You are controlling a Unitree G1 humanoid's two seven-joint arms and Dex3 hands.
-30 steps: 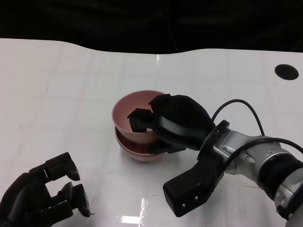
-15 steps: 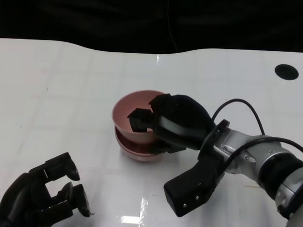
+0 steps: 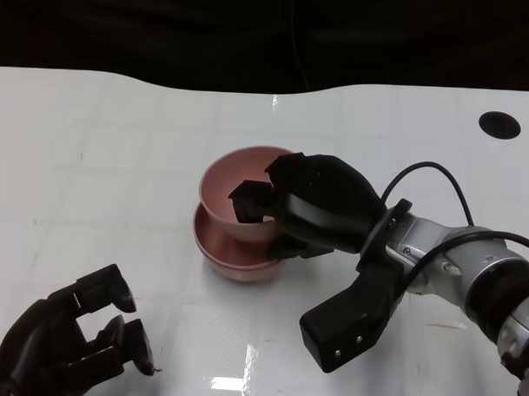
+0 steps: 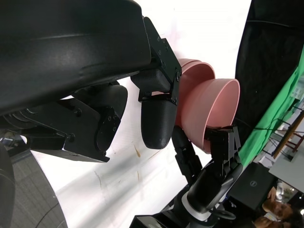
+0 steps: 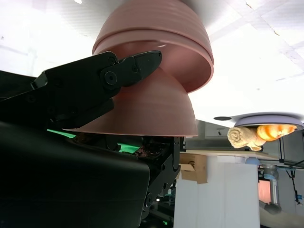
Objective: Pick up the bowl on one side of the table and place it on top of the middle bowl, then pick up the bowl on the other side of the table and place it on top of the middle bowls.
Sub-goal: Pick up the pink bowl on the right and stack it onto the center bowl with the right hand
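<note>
My right hand (image 3: 321, 209) grips a pink bowl (image 3: 234, 184) by its near right rim, fingers hooked inside it. The bowl is tilted and sits partly in the pink middle bowl (image 3: 232, 253) at the table's centre. In the right wrist view the held bowl (image 5: 142, 107) leans against the ribbed middle stack (image 5: 152, 33), with a finger (image 5: 95, 80) across its wall. The left wrist view shows the held bowl (image 4: 223, 109) tipped away from the middle bowl (image 4: 190, 90). My left hand (image 3: 68, 343) hovers at the near left corner, fingers apart and holding nothing.
The white table (image 3: 101, 157) spreads to the left and behind the bowls, its curved far edge meeting a dark backdrop. A round black hole (image 3: 500, 124) sits in the tabletop at the far right. My right forearm (image 3: 453, 274) and its cable cross the near right.
My right hand has shifted slightly right and raised the held bowl, so more of the middle bowl's rim shows beneath it. The left hand has barely moved.
</note>
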